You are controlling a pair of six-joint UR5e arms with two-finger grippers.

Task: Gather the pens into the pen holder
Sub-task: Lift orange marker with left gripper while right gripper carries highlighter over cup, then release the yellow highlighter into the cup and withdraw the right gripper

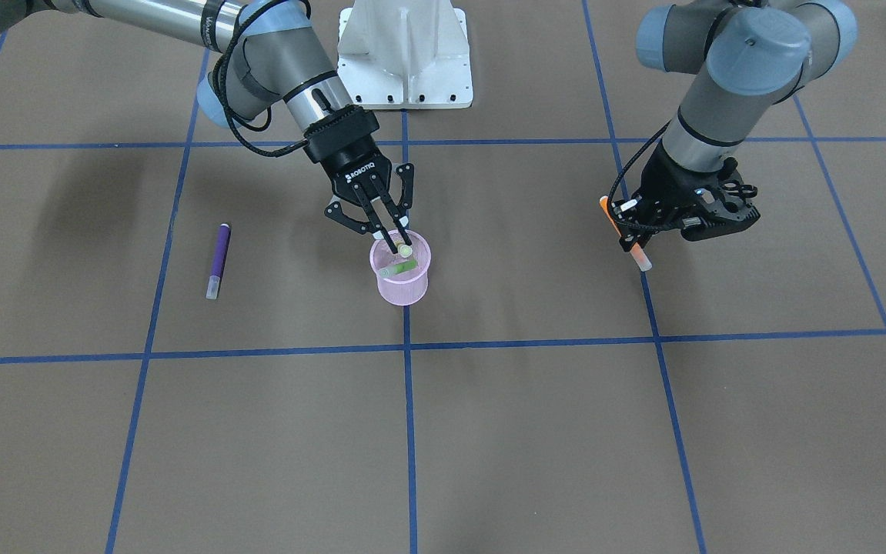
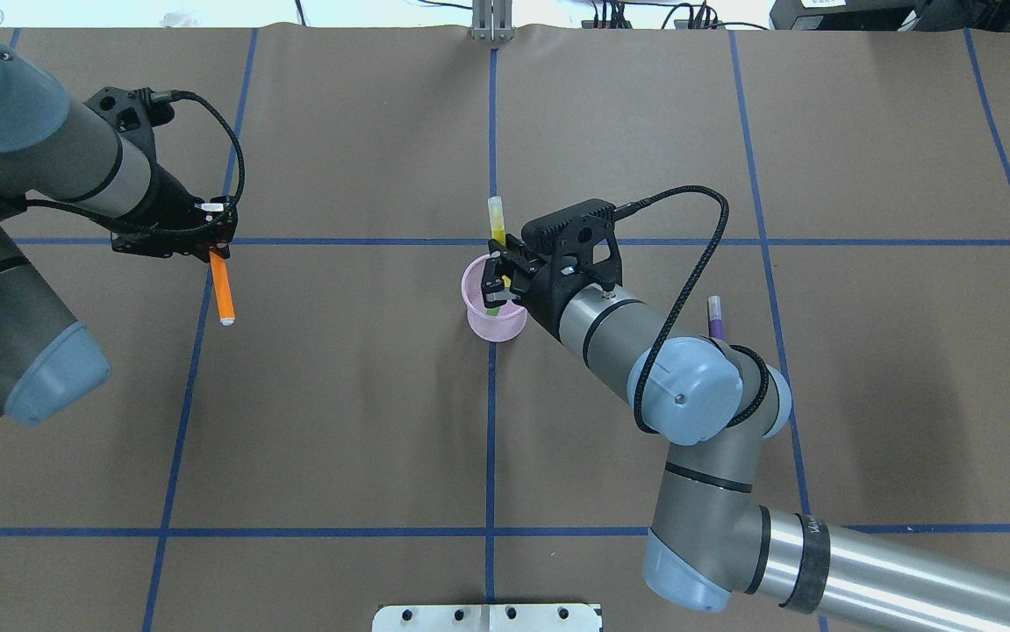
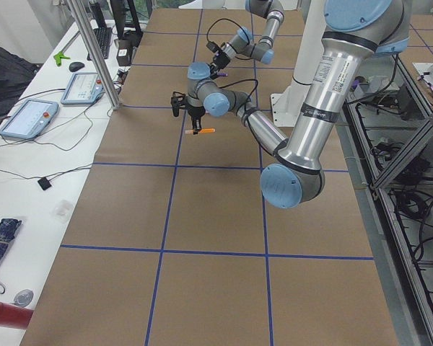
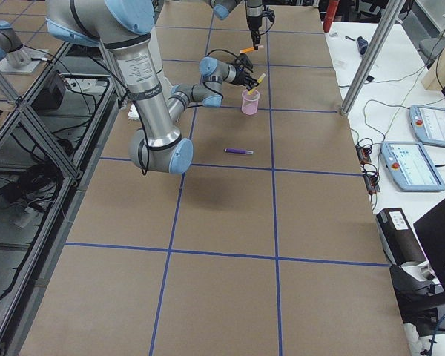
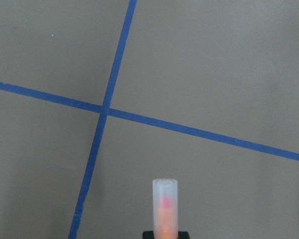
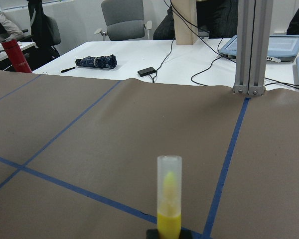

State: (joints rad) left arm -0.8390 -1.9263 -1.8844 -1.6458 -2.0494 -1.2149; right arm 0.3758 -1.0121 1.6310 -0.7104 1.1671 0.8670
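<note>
The pink mesh pen holder [image 1: 402,286] [image 2: 480,314] stands on a blue tape line at mid-table. My right gripper [image 1: 399,241] [image 2: 498,283] hovers over its rim, shut on the yellow pen [image 1: 399,268] [image 2: 497,225]. That pen is tilted, lower end inside the cup, capped end [image 6: 169,199] sticking out past the far rim. My left gripper [image 1: 629,228] [image 2: 215,251] is well off to the side, above the table, shut on the orange pen [image 1: 640,253] [image 2: 223,291] [image 5: 165,211]. The purple pen [image 1: 218,260] [image 4: 238,151] lies flat on the table; my right wrist partly hides it overhead.
Blue tape lines [image 1: 406,385] grid the brown table cover. The white robot base [image 1: 404,54] sits at the robot's edge. Beyond the far edge are an aluminium post [image 6: 249,45] and a white bench with a folded umbrella [image 6: 95,61] and tablets [image 4: 410,165].
</note>
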